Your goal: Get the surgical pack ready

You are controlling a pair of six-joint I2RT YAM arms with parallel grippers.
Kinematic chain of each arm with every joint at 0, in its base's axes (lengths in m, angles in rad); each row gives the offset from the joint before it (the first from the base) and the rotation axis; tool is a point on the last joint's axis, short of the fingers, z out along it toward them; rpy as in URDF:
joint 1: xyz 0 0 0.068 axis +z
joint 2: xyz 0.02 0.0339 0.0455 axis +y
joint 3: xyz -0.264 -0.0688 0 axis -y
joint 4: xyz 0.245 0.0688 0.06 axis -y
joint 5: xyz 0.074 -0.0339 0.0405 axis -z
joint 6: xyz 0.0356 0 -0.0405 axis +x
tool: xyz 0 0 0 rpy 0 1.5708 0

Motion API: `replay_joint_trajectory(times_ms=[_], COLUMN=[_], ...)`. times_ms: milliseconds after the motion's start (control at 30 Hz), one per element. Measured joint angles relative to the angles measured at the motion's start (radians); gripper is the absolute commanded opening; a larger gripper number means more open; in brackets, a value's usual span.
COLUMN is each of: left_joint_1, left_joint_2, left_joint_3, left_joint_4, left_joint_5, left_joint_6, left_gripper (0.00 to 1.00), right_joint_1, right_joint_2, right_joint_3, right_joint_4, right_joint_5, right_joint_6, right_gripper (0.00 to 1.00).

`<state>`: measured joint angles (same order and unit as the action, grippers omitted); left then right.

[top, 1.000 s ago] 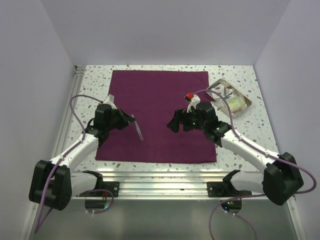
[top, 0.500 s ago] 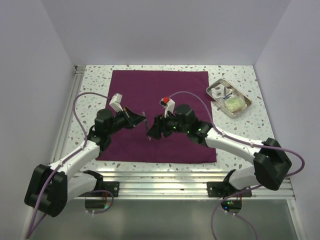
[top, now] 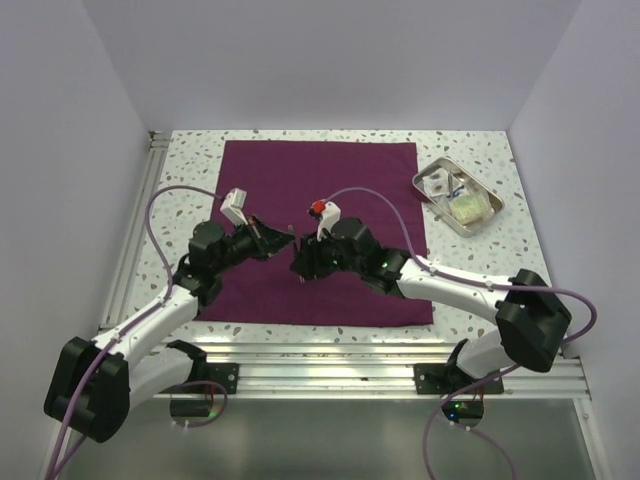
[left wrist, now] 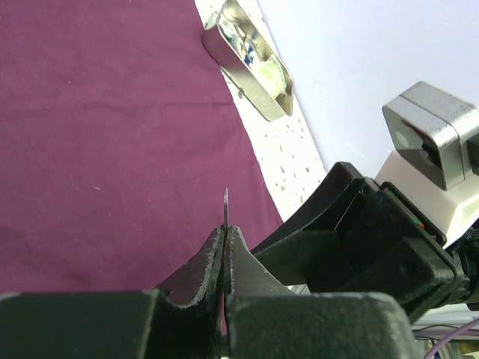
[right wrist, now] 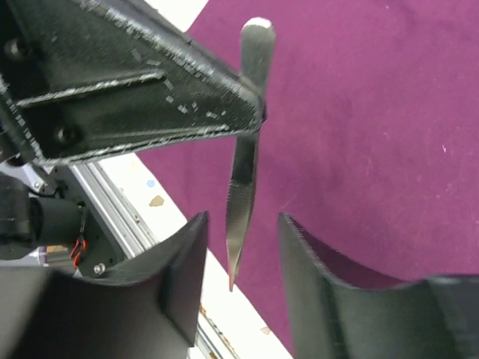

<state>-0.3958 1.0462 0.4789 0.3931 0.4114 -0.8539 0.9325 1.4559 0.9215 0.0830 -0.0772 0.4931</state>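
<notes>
While left fingers point(left wrist: 196, 263) pinch tweezers point(right wrist: 243, 172), right fingers point(right wrist: 176, 277) (spread) flank them; tray point(left wrist: 243, 82) holds packets point(top: 466, 206).

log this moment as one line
phase: handover | left gripper: shut on metal tweezers | right gripper: jaws open either side of tweezers, not yet gripping | purple cloth: spread flat

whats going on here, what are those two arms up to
The left gripper is shut on a thin metal tool and holds it in the air over the purple cloth, which lies spread flat on the table. The right gripper has its jaws open on either side of the tool's free end, not touching it. It looks like a handover from left to right. A metal tray with a few small items sits to the right of the cloth.
</notes>
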Motion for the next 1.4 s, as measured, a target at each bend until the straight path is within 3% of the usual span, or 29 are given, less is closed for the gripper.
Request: replay_joint_trajectory(times_ms=[167,200,233,267,333,367,467,567,833,933,1033,1167,1400], left_joint_1=[-0.005,-0.005,-0.005,-0.005,-0.005,-0.005,-0.006,-0.006,-0.006,-0.006,-0.006,-0.006,-0.006], left_joint_2=[-0.011,-0.016,-0.019,-0.024,-0.033,-0.038,-0.057,-0.087,-0.144,-0.175,-0.207,-0.234,-0.312], left_joint_3=[-0.003,-0.003,-0.003,-0.003,-0.004,-0.005,-0.006,-0.006,0.034,0.041,0.042,0.041,-0.027], left_joint_4=[-0.013,-0.015,-0.017,-0.019,-0.021,-0.021,-0.031,-0.073,-0.271,-0.329,-0.39,-0.443,-0.444], left_joint_5=[-0.001,-0.003,-0.005,-0.007,-0.008,-0.008,-0.013,-0.039,-0.148,-0.184,-0.215,-0.233,-0.238], left_joint_6=[0.0,0.0,0.001,0.002,0.004,0.005,0.015,0.037,0.125,0.153,0.171,0.189,0.212], left_gripper=[0.0,0.02,0.07,0.21,0.33,0.38,0.68,0.85,0.89,0.89,0.89,0.88,0.88], right_joint_1=[0.006,0.009,0.01,0.013,0.016,0.016,0.016,0.016,-0.006,-0.108,-0.286,-0.429,-0.5], right_joint_2=[0.015,0.015,0.015,0.015,0.015,0.015,0.014,0.011,-0.072,-0.121,-0.14,-0.064,0.117], right_joint_3=[0.012,0.014,0.016,0.018,0.023,0.026,0.031,0.031,0.033,0.033,0.041,0.128,0.28], right_joint_4=[0.0,0.0,0.001,0.0,-0.005,-0.011,-0.023,-0.046,-0.176,-0.206,-0.212,-0.263,-0.344], right_joint_5=[0.034,0.035,0.038,0.045,0.062,0.069,0.099,0.134,0.277,0.293,0.285,0.345,0.445], right_joint_6=[-0.005,-0.005,-0.007,-0.008,-0.008,-0.008,-0.015,-0.036,-0.306,-0.412,-0.459,-0.516,-0.715], right_gripper=[0.23,0.12,0.08,0.04,0.0,0.0,0.0,0.0,0.0,0.0,0.0,0.0,0.0])
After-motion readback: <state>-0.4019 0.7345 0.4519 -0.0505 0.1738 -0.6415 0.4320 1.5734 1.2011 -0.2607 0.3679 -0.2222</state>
